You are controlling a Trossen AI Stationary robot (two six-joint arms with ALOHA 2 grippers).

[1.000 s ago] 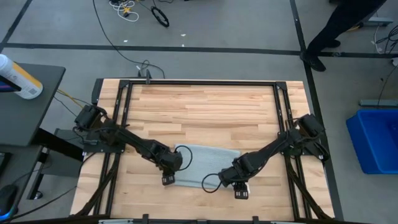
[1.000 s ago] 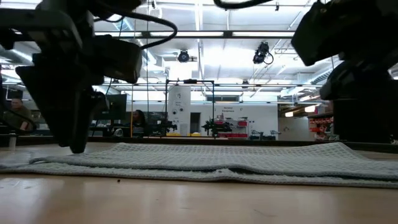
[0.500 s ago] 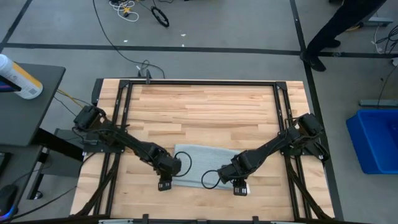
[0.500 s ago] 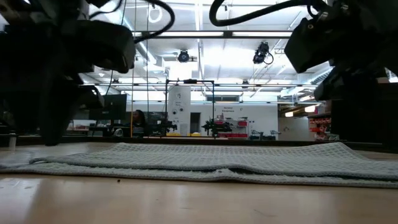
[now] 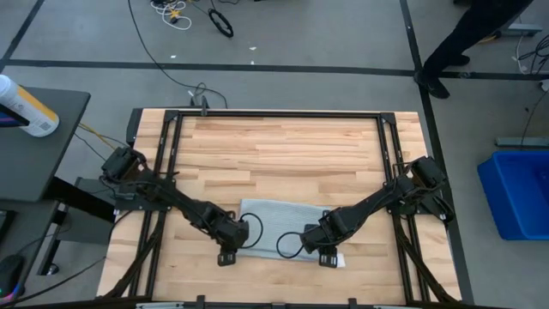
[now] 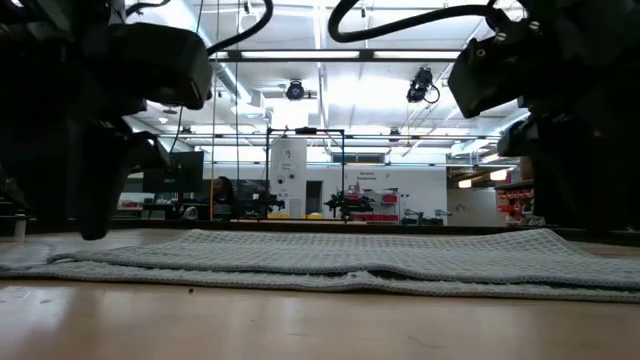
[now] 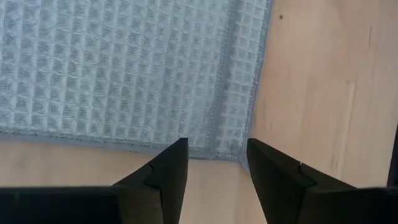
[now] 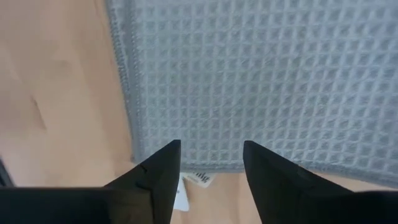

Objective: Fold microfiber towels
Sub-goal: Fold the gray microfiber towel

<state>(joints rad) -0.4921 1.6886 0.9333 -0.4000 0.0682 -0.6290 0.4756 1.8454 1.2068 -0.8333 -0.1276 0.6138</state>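
Note:
The light grey-blue microfiber towel [image 5: 279, 223] lies flat on the wooden table, toward its near edge. My left gripper [image 5: 227, 257] hangs open over the towel's near left corner [image 7: 247, 148]. In the left wrist view its fingers stand to either side of the near hem, above it. My right gripper [image 5: 328, 257] hangs open over the near right corner [image 8: 134, 152], pointing down. The small white tag [image 8: 194, 179] shows on the wood between its fingers. In the low view both grippers stand clear of the cloth [image 6: 350, 258].
Black frame rails [image 5: 167, 154] run along the table's left, right and far sides. Cable loops of both arms [image 5: 289, 245] hang over the towel. Bare wood [image 5: 283, 154] stretches beyond it. A blue bin [image 5: 523, 193] and a person [image 5: 467, 39] are off the table.
My left gripper has moved a little toward the table's near edge, from over the towel's left end to just past its near left corner. The towel has not moved.

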